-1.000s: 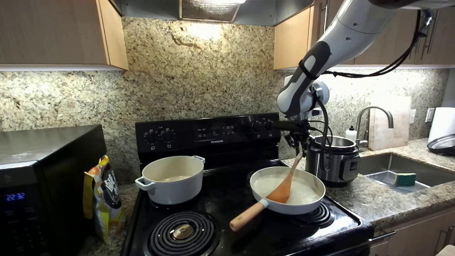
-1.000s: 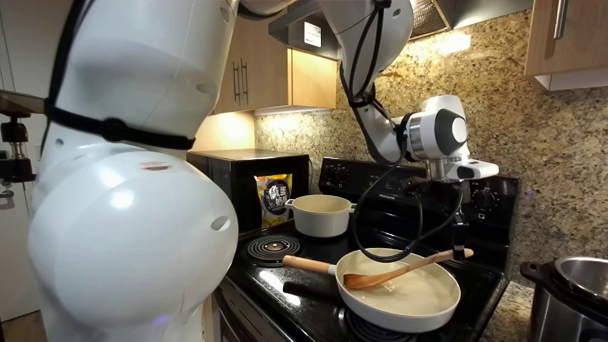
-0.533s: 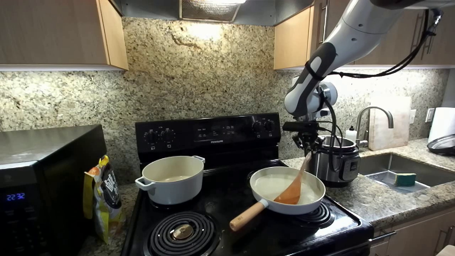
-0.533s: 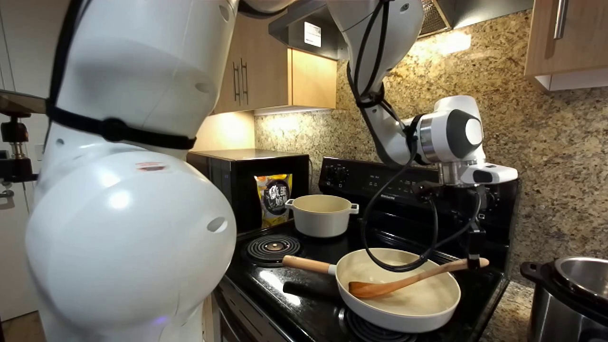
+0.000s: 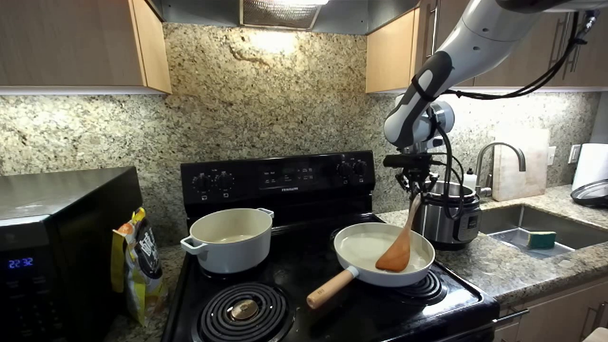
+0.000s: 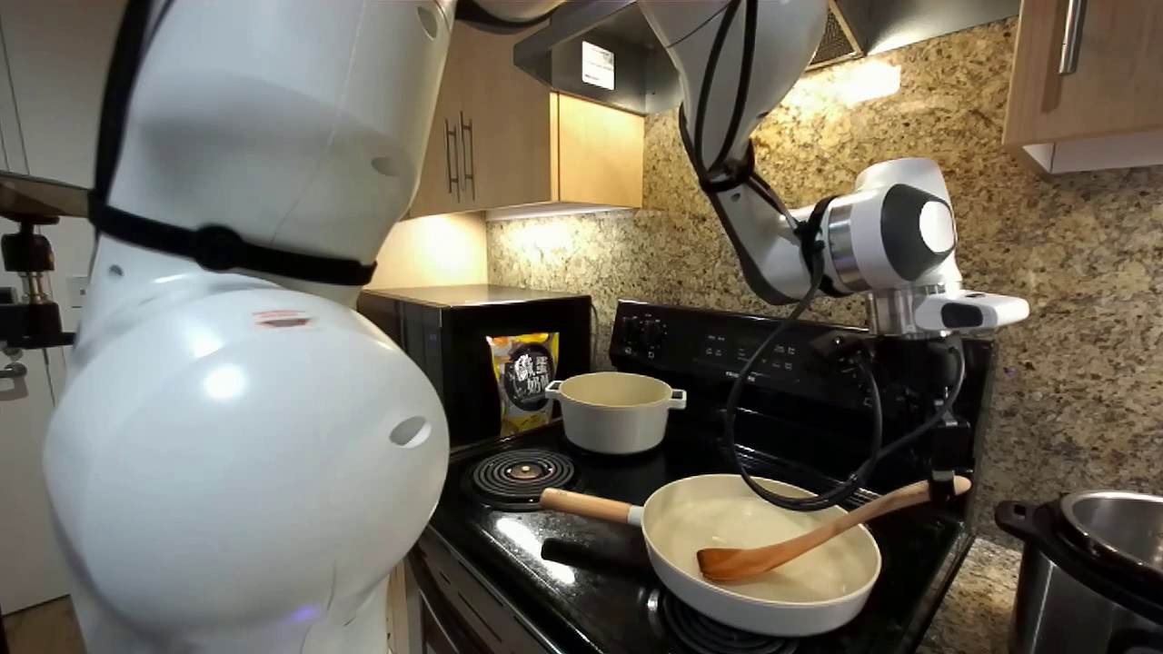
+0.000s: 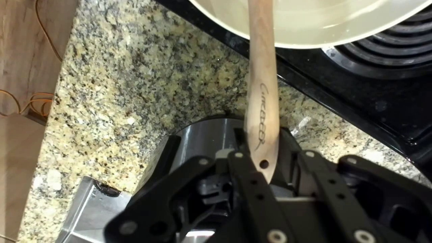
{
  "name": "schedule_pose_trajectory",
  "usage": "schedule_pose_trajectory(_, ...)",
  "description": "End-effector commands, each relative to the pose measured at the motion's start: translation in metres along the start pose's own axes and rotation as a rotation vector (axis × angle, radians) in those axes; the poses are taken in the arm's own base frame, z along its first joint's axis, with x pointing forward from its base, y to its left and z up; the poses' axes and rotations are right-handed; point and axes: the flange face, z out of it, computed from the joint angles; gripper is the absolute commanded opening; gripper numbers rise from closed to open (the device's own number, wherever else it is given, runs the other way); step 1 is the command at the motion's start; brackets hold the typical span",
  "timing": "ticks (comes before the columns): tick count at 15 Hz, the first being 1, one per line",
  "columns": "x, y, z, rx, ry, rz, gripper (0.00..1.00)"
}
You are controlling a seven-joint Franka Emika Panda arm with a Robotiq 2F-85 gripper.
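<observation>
My gripper (image 5: 416, 190) is shut on the end of the handle of a wooden spatula (image 5: 396, 251), with one black finger on each side of it in the wrist view (image 7: 265, 135). The spatula slants down from the gripper, and its orange-brown blade (image 6: 731, 563) is inside a cream frying pan (image 6: 772, 616). I cannot tell whether the blade touches the pan floor. The pan has a wooden handle (image 5: 331, 288) and stands on a front burner of the black stove. The gripper is beyond the pan's rim, close to a steel pressure cooker (image 5: 444, 223).
A cream two-handled pot (image 5: 235, 256) stands on a rear burner. A bare coil burner (image 5: 243, 309) lies in front of it. A snack bag (image 5: 146, 266) leans by the microwave (image 5: 71, 270). A sink (image 5: 503, 219) with a sponge (image 5: 541, 240) is beyond the cooker. A cable (image 6: 734, 418) loops from the wrist.
My gripper has moved right in both exterior views, away from the pan's handle, and lately rose a little. The spatula blade has slid the same way within the pan. The pan has not moved.
</observation>
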Motion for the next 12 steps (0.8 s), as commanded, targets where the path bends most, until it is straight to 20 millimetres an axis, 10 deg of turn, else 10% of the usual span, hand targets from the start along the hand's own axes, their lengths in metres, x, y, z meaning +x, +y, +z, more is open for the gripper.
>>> schedule_pose_trajectory(1,0.002,-0.012,-0.015,-0.017,0.004,-0.033,0.11)
schedule_pose_trajectory(12,-0.031,-0.046,-0.023,-0.022,0.001,-0.108,0.11)
